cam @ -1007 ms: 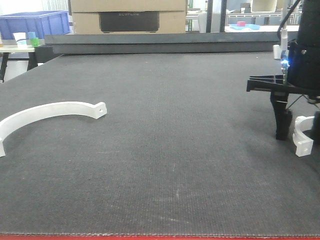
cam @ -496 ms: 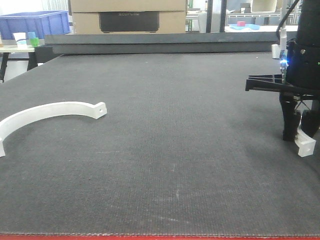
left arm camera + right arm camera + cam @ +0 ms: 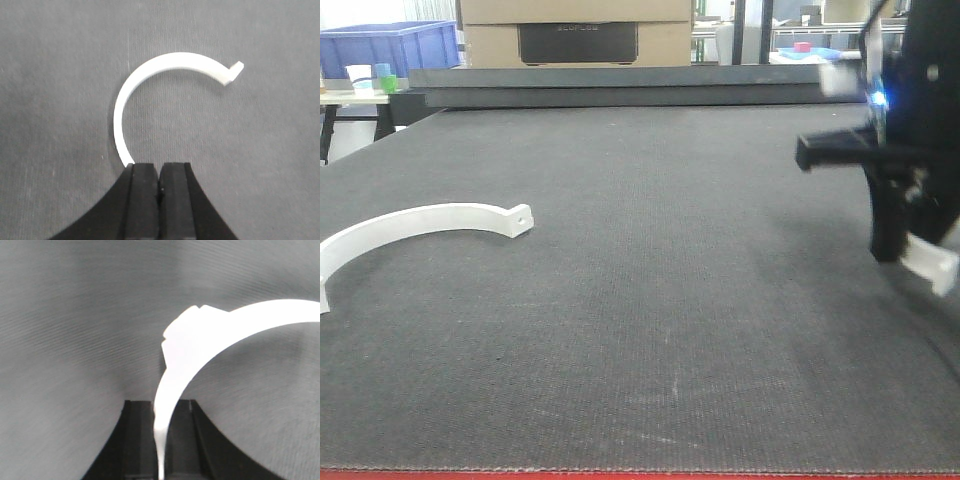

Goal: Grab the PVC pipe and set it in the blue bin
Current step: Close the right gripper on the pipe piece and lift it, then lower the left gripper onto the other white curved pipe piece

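Observation:
The PVC pipe (image 3: 932, 262), a small white C-shaped piece, hangs just above the dark mat at the far right, pinched in my right gripper (image 3: 905, 250). In the right wrist view the pipe (image 3: 210, 340) curves up and to the right from between the shut jaws of that gripper (image 3: 161, 410). My left gripper (image 3: 160, 170) is shut with nothing in it and hovers over the mat. It does not show in the front view. The blue bin (image 3: 390, 45) stands far back at the left, beyond the mat.
A large shallow white arc (image 3: 420, 225) lies on the mat at the left, and its curve (image 3: 150, 75) sits just ahead of the left fingers. A cardboard box (image 3: 575, 30) stands behind the mat's raised back edge. Cups (image 3: 360, 75) sit on a side table.
My right gripper closed on the small pipe, which lay on the mat beside it, and has lifted it slightly, shifting left. The large arc has not moved.

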Robot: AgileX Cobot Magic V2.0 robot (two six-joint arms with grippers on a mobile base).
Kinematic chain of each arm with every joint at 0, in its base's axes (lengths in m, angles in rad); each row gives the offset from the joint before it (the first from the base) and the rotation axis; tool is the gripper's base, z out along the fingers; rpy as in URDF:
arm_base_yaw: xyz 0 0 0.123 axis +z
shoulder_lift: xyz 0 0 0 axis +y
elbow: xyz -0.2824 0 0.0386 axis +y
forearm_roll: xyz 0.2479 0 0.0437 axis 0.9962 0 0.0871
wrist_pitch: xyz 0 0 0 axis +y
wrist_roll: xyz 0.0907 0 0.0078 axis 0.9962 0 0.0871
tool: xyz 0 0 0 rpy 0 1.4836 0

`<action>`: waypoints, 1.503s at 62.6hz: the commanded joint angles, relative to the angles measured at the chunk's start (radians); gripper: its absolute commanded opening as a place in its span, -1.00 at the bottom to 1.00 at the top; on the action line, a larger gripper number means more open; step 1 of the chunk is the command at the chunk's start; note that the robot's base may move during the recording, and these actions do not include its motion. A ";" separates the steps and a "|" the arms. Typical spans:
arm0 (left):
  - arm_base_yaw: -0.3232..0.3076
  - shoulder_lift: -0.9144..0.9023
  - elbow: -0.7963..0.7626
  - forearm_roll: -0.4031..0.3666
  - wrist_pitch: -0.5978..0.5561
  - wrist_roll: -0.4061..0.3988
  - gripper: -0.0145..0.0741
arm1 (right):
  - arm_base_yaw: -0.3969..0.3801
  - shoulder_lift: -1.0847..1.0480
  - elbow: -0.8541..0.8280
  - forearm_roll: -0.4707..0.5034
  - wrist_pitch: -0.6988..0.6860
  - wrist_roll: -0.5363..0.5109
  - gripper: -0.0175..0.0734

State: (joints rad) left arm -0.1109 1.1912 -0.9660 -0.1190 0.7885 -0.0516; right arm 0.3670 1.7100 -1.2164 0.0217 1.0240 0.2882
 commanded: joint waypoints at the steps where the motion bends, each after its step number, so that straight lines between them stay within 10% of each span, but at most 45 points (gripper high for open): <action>1: -0.005 0.058 -0.062 -0.002 0.054 -0.012 -0.92 | 0.025 -0.054 -0.020 -0.008 -0.017 -0.065 -0.98; 43: -0.001 0.508 -0.306 0.100 0.170 -0.012 -0.91 | 0.055 -0.262 -0.039 -0.008 0.003 -0.151 -0.98; 61: -0.001 0.518 -0.306 0.131 0.149 -0.014 0.00 | 0.055 -0.255 -0.039 -0.008 -0.003 -0.151 -0.98; 94: -0.001 0.608 -0.306 0.127 0.202 -0.038 -0.18 | 0.055 -0.255 -0.039 -0.008 -0.023 -0.151 -0.98</action>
State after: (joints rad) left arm -0.1109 1.7782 -1.2644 0.0117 0.9718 -0.0800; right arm 0.4212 1.4588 -1.2485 0.0235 1.0137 0.1444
